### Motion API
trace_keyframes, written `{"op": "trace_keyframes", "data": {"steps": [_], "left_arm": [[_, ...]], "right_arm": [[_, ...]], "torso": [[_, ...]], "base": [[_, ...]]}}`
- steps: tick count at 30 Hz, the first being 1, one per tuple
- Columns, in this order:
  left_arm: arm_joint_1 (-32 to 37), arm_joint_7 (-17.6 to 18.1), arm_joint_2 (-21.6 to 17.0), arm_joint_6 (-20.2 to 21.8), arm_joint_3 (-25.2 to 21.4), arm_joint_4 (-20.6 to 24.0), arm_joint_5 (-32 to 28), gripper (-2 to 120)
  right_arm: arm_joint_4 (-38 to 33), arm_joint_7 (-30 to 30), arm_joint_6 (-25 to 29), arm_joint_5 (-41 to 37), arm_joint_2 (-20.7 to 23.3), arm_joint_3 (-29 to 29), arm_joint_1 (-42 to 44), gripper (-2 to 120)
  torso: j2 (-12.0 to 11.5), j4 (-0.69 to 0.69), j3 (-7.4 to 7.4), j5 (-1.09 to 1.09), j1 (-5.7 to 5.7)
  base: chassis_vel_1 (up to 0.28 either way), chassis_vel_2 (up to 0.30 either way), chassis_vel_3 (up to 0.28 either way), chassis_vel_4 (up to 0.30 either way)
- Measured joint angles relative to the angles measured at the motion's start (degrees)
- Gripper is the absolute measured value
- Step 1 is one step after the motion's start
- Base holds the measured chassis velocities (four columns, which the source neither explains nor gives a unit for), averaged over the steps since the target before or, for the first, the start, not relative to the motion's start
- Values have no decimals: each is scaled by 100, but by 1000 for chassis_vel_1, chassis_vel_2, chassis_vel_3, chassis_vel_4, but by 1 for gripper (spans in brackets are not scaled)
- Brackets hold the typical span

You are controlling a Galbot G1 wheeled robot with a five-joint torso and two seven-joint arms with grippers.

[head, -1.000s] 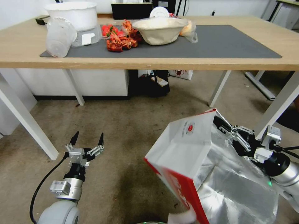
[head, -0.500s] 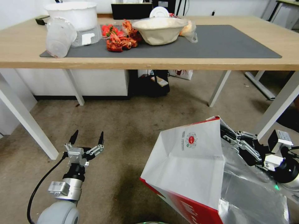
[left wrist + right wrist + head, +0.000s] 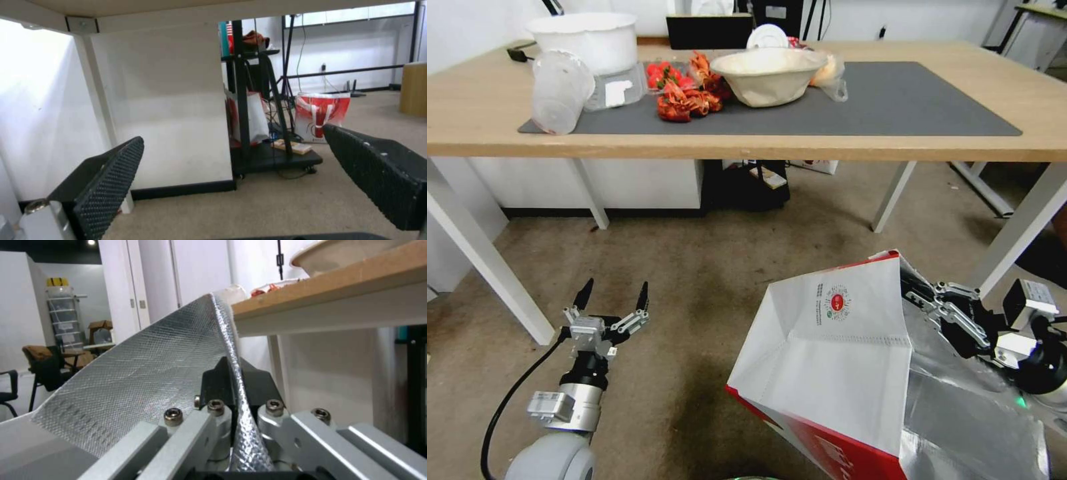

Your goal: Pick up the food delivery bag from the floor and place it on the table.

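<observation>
The bag point(image 3: 834, 360) tilts off the floor point(image 3: 694, 267) at near right, mouth facing right. The right gripper point(image 3: 917, 293) has its jaws clamped on the foil rim. The left gripper point(image 3: 614, 297) hovers with jaws wide, empty, before the bench point(image 3: 894, 143).

My head camera: high, facing forward and down at the table point(image 3: 747, 143) and the floor before it. Left wrist camera: low, looking under the table. Right wrist camera: close below the table edge. All three share the table.

White-and-red food delivery bag point(image 3: 827, 360) with silver foil lining; dark grey mat point(image 3: 894, 100) on light-wood table point(image 3: 1027, 143).
</observation>
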State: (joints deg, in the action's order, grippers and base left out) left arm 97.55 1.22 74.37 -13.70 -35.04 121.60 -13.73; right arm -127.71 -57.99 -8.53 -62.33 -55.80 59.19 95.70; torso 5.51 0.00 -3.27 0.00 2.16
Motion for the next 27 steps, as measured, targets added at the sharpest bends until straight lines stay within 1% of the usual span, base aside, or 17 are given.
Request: {"op": "trace_keyframes", "data": {"steps": [1,4,8,9,11,14,15,19,20,23,27], "left_arm": [[0,0,0,0,0,0,0,100],[16,26,1,3,-1,4,-1,100],[32,30,3,2,-5,20,0,100],[48,30,3,2,-8,37,0,100],[51,30,3,2,-11,43,0,100],[64,29,6,2,-14,51,0,100],[64,29,6,2,-14,51,0,100],[76,24,15,1,-6,70,-1,100],[76,24,15,1,-6,70,-1,100],[90,21,16,-2,-9,81,0,100],[101,20,16,-9,-15,90,0,100]], "right_arm": [[0,0,0,0,0,0,0,0],[-1,-28,-11,-22,-17,3,8,0],[-3,-82,-36,-56,-27,5,8,0],[1,-122,-49,-62,-34,14,4,0],[1,-123,-52,-68,-37,15,7,0],[-10,-123,-55,-98,-54,32,14,0],[-10,-123,-55,-98,-54,32,14,0],[-20,-123,-57,-104,-76,42,27,0],[-20,-123,-57,-104,-76,42,27,0],[-35,-123,-57,-108,-89,44,33,0],[-38,-122,-57,-119,-87,48,28,0]], "torso": [[0,0,0,0,0],[99,0,-90,0,12],[158,0,-143,0,18],[209,1,-183,0,28],[233,0,-201,0,35],[342,0,-295,0,51],[342,0,-295,0,51],[452,0,-383,0,73],[452,0,-383,0,73],[549,0,-448,0,106],[618,0,-507,0,116]], "base": [[0,0,0,0],[0,0,0,0],[0,0,0,0],[0,0,0,0],[0,0,0,0],[0,0,0,0],[0,0,0,0],[0,0,0,0],[0,0,0,0],[0,0,0,0],[0,0,0,0]]}}
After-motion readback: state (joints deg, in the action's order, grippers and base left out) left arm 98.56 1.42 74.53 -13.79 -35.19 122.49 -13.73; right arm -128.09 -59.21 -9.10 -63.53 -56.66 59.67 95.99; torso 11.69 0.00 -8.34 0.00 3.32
